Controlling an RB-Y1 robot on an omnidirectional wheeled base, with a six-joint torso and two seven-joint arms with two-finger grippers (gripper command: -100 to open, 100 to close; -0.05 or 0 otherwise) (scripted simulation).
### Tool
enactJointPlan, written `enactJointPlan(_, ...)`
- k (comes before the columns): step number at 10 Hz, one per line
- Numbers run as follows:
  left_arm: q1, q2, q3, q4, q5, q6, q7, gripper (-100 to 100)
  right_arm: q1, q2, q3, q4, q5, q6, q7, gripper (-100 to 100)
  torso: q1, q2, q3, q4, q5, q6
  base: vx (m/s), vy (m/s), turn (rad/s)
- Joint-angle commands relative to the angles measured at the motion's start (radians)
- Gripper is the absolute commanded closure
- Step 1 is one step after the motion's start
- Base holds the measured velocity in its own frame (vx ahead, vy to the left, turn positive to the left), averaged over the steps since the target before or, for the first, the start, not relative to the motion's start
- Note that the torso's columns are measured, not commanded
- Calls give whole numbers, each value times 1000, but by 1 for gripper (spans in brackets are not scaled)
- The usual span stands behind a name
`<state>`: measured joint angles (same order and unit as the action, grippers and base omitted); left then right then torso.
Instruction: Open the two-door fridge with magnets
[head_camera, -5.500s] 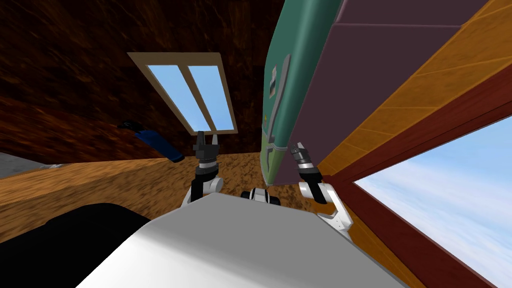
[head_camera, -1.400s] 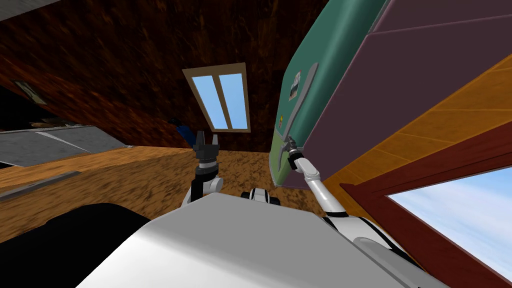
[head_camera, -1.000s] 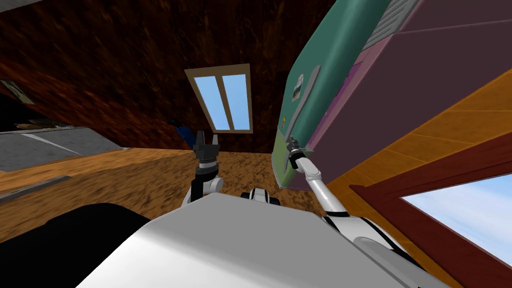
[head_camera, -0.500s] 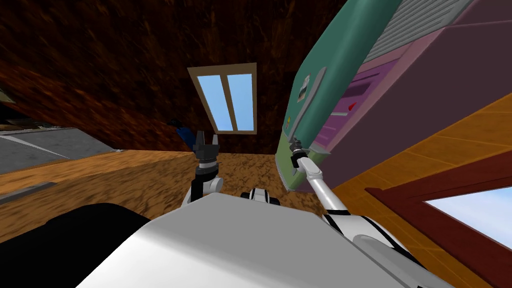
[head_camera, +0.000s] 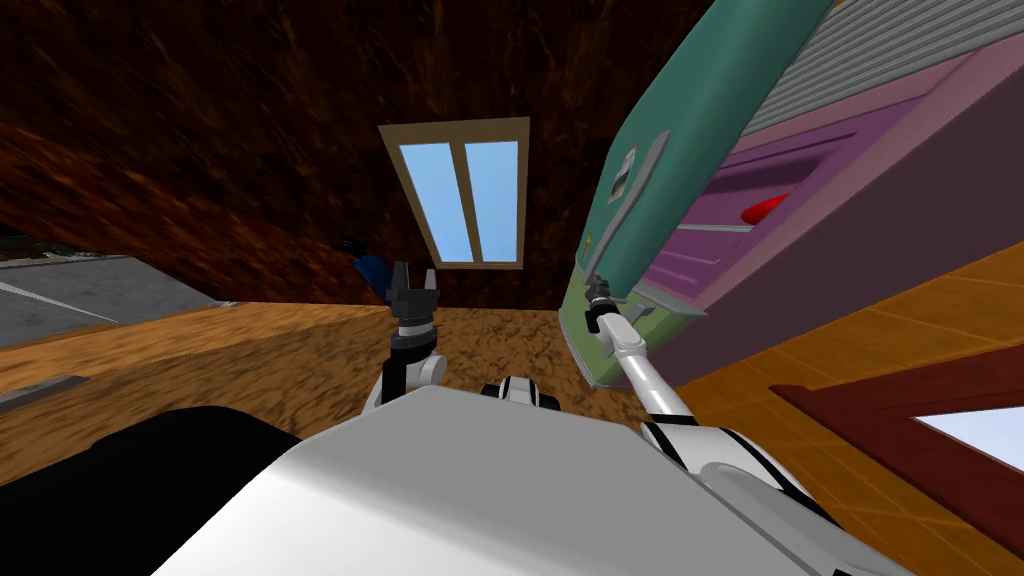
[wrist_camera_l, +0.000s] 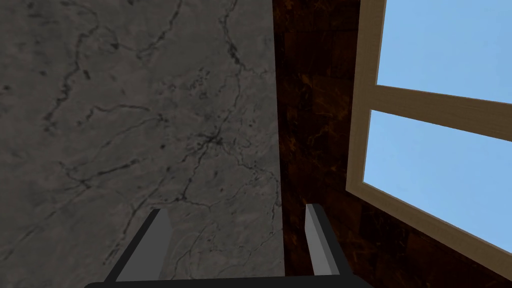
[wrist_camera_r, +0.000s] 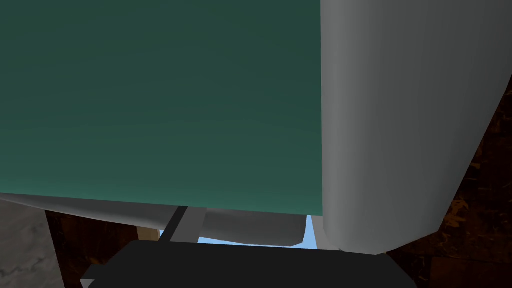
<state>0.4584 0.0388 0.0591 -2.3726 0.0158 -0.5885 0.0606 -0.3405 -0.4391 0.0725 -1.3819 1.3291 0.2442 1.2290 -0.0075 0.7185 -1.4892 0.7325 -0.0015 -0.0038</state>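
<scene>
The fridge's teal upper door (head_camera: 690, 120) stands ajar, hinged away from its dark maroon body (head_camera: 900, 200). Purple shelves (head_camera: 730, 235) and a small red item (head_camera: 765, 208) show inside. Two magnets (head_camera: 624, 175) sit on the door beside its long grey handle (head_camera: 632, 200). My right gripper (head_camera: 597, 290) is at the handle's lower end, arm stretched out. In the right wrist view the gripper (wrist_camera_r: 250, 225) sits at the teal door's (wrist_camera_r: 160, 100) bottom edge; one finger (wrist_camera_r: 187, 222) shows and the grey handle (wrist_camera_r: 400, 125) covers the other. My left gripper (head_camera: 413, 275) (wrist_camera_l: 235, 235) is raised, open and empty.
The light green lower door (head_camera: 578, 345) is below the teal one. A framed window (head_camera: 465, 200) is in the dark wall ahead, with a blue object (head_camera: 370, 268) beside it. A brown wooden floor (head_camera: 200, 350) spreads to the left, and an orange wall with a window (head_camera: 970, 430) stands to the right.
The teal door has swung wider open with my right gripper on its handle, baring the purple shelves and the red item. My view has rolled and shifted. The left arm is still.
</scene>
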Motion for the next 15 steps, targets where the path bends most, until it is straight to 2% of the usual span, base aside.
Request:
enactJointPlan(1,0,0,0,0,0,0,0,0,-7,-12,-15,13,-22,27,22,100,2,2,2,-1,0,1,86,271,-28)
enactJointPlan(2,0,0,0,0,0,0,0,0,-12,-13,-27,28,-26,45,30,100,0,4,3,0,-1,2,76,259,-42)
enactJointPlan(4,0,0,0,0,0,0,0,0,-17,-8,-29,29,-4,39,12,100,1,9,6,-1,-1,2,20,182,-10)
enactJointPlan(5,0,0,0,0,0,0,0,0,-32,-21,-69,74,12,92,7,100,-3,14,9,0,-2,3,1,120,333)
enactJointPlan(6,0,0,0,0,0,0,0,0,-32,-21,-69,74,12,97,7,100,-1,11,7,1,-2,1,2,111,272)
enactJointPlan(7,0,0,0,0,0,0,0,0,-43,-34,-106,114,27,136,7,100,-1,7,5,2,0,2,-1,126,297)
enactJointPlan(8,0,0,0,0,0,0,0,0,-43,-34,-106,121,27,153,7,100,-1,3,2,4,1,2,-5,112,446)
enactJointPlan(9,0,0,0,0,0,0,0,0,-43,-34,-106,121,27,153,7,100,-8,0,0,6,-1,6,10,65,-32)
enactJointPlan(10,0,0,0,0,0,0,0,0,-55,-47,-144,168,42,187,7,100,-13,0,0,6,-1,7,33,98,305)
enactJointPlan(11,0,0,0,0,0,0,0,0,-55,-47,-144,168,42,208,7,100,-12,-5,-3,4,-1,2,28,76,305)
enactJointPlan(13,0,0,0,0,0,0,0,0,-55,-47,-144,168,42,208,7,100,-18,-4,-2,5,-1,9,12,27,41)
enactJointPlan(14,0,0,0,0,0,0,0,0,-66,-60,-169,214,57,251,6,100,-21,-2,-1,7,-1,11,2,81,352)
enactJointPlan(15,0,0,0,0,0,0,0,0,-66,-60,-181,214,57,263,6,100,-16,-3,-2,6,-1,7,33,71,274)
